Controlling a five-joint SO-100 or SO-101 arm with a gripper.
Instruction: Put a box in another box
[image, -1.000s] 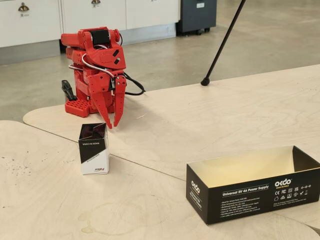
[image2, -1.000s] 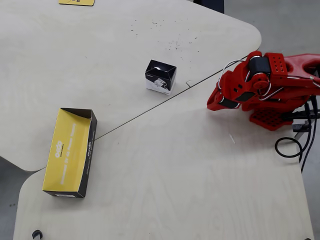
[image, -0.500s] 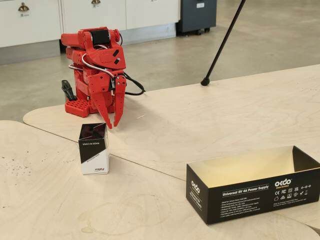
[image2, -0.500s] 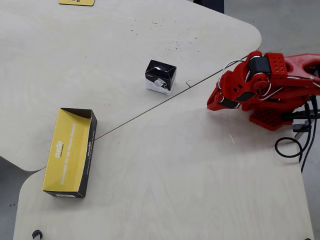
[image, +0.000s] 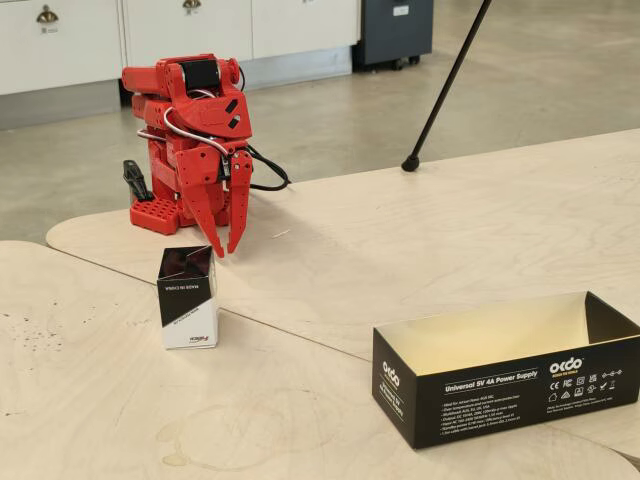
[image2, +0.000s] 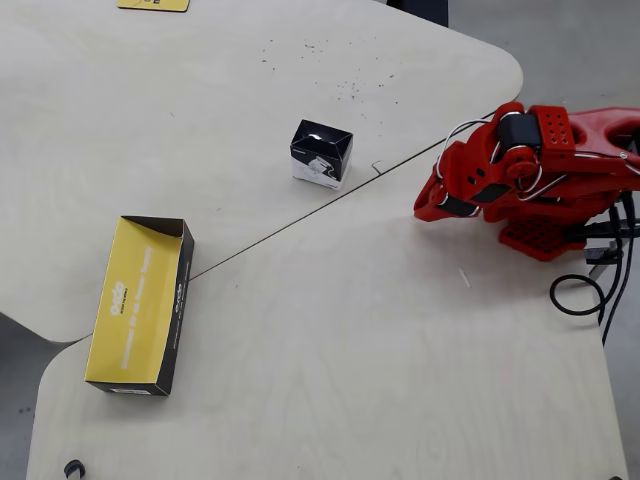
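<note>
Red arm folded at its base, small carton and long black box both resting on the table

End effector (image: 226, 247) pointing down, fingers slightly spread, empty, tips hanging just behind and above the small black-and-white carton (image: 187, 297). Carton standing upright near the seam between two table (image: 420, 240) panels, glossy black end up, clear of the fingers in the overhead view (image2: 321, 153). Long black box (image: 505, 368) lying open-topped well apart from the carton, pale yellowish inside showing, white "Universal 5V 4A Power Supply" print on its side; seen from overhead (image2: 138, 304) near the table's edge, lying across the seam, nothing inside
</note>
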